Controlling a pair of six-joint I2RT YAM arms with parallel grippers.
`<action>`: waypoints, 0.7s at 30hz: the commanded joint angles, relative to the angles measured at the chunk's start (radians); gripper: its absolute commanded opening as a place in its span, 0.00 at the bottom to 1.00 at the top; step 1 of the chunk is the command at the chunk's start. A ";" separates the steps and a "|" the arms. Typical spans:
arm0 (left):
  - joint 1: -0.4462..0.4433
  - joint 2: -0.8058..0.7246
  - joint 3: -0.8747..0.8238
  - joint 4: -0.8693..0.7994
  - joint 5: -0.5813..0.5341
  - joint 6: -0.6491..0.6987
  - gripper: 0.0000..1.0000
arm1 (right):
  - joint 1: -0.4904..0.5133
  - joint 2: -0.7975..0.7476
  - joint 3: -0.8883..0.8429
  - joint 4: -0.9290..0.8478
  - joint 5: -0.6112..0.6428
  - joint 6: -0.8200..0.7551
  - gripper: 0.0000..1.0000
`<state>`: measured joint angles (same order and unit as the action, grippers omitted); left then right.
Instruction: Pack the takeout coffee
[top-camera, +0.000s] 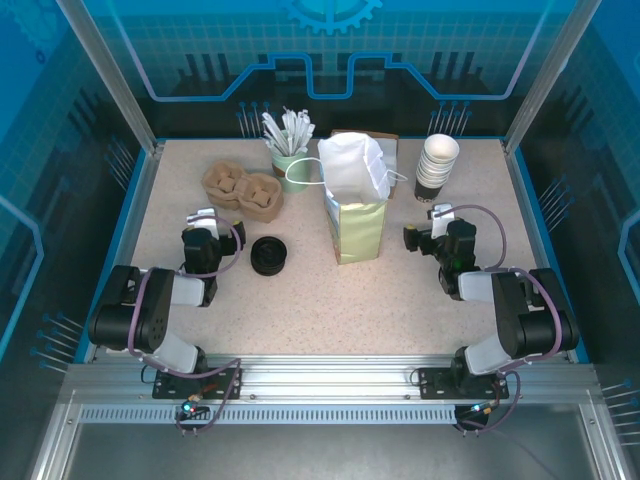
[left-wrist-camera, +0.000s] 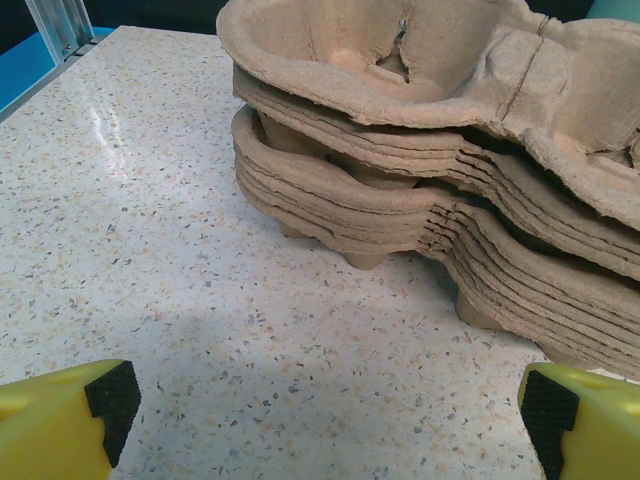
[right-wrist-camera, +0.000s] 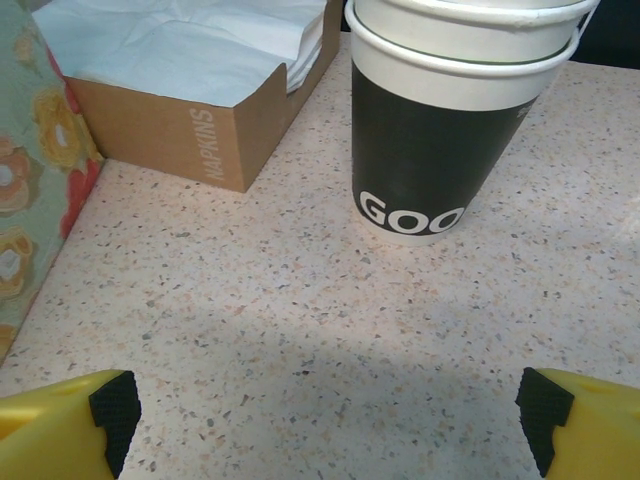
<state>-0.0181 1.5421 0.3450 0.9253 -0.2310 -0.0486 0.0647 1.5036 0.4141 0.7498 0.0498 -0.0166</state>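
My left claw (left-wrist-camera: 330, 402) stands wide with nothing between its pads, low over the table (top-camera: 300, 320). The stack of pulp cup carriers (left-wrist-camera: 400, 200) sits at its 12 o'clock, near but apart. My right claw (right-wrist-camera: 328, 405) is just as wide and empty. It faces the stack of white-rimmed cups (right-wrist-camera: 450, 150) at 12 to 1 o'clock and the napkin box (right-wrist-camera: 190, 130) at 11. From above I see the paper bag (top-camera: 355, 228) upright mid-table, with black lids (top-camera: 268, 255) at its 8 o'clock and a mint cup of stirrers (top-camera: 288, 162) at its 10. Where the takeout coffee sits I cannot tell from these views.
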 joint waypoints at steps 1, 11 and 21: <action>-0.009 -0.007 -0.008 0.059 0.006 0.024 0.99 | -0.024 -0.016 0.022 -0.017 -0.095 -0.010 1.00; -0.032 -0.552 0.055 -0.510 -0.085 -0.036 0.99 | -0.077 -0.289 0.120 -0.402 -0.104 0.069 1.00; -0.049 -0.716 0.506 -1.275 -0.226 -0.358 0.99 | -0.140 -0.514 0.430 -1.002 0.043 0.379 1.00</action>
<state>-0.0620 0.8116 0.7444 -0.0296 -0.4183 -0.2695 -0.0380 0.9970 0.7120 0.0193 0.0418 0.1848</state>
